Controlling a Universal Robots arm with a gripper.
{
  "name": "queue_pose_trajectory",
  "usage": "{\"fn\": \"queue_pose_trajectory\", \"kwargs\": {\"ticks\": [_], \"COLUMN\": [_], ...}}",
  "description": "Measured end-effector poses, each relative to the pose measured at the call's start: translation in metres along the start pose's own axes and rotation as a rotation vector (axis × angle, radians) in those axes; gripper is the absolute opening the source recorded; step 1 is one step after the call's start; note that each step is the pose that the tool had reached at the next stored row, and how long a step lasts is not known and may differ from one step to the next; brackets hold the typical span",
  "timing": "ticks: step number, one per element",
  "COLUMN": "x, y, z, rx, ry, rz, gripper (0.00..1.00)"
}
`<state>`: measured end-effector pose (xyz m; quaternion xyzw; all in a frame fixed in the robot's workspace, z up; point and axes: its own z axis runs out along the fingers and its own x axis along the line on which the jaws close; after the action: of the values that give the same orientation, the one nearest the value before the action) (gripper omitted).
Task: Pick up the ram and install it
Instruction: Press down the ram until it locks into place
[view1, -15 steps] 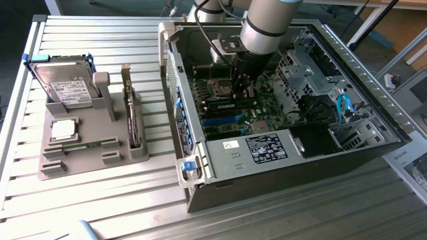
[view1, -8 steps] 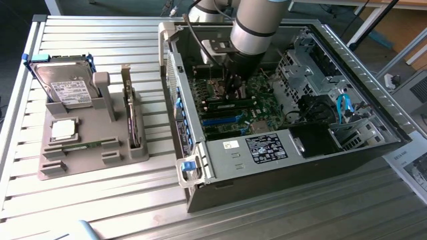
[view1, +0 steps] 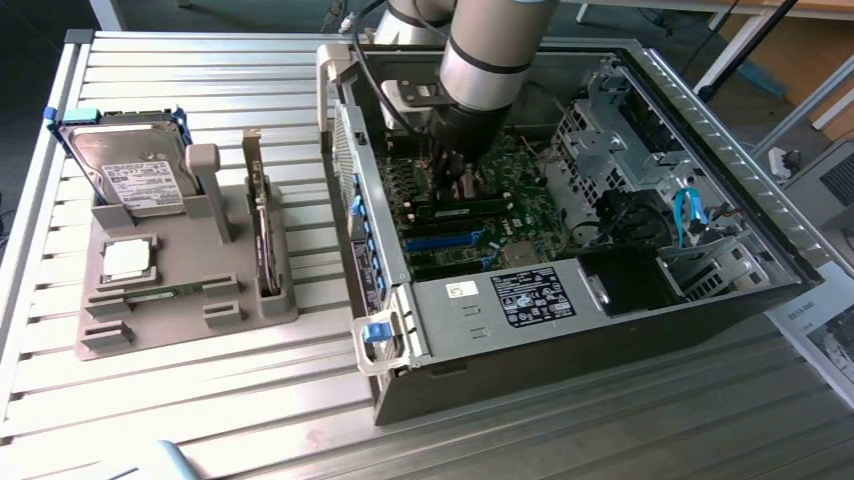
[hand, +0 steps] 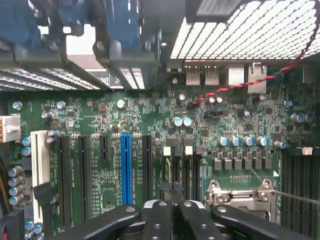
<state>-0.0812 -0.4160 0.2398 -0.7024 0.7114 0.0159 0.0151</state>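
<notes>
Gripper (view1: 454, 180) on the arm is down inside the open computer case (view1: 534, 350), just above the motherboard (view1: 523, 190). In the wrist view its black fingers (hand: 157, 215) are drawn together until they meet, and we see nothing green between them. The ram (view1: 163, 292) looks to us to be already at the memory slots in the case; another long, narrow green stick lies flat along the front of the grey tray (view1: 100, 335), well apart from the case, on the exterior view's left. We judge that the pick-up step is done and the ram is being installed in its slot, since the tool is down at the memory slots. A grasp of the stick on the tray would call for parted fingers lined up across the stick's thin edges, because it sits low in its groove between the tray's blocks. Around it the tray holds a small square silver processor chip (view1: 127, 258), a hard drive (view1: 127, 170) propped upright behind, and an expansion card (view1: 267, 235) standing on edge beside them. Several things are hard to make out. We cannot tell how deep the stick sits in its groove or whether it has chips on its face. The arm covers the memory slots in the exterior view. In the wrist view a blue slot (hand: 126, 167) stands out on the board, and the dark slots at the picture's edge are cut off.
</notes>
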Motion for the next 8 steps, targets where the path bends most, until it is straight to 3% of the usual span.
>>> {"fn": "queue_pose_trajectory", "kwargs": {"ticks": [5,8], "x": [0.0000,0.0001], "y": [0.0096,0.0097], "z": [0.0000,0.0000], "rx": [0.0002,0.0002], "ry": [-0.0001,0.0000], "rz": [0.000,0.000], "gripper": [0.10,0.10]}}
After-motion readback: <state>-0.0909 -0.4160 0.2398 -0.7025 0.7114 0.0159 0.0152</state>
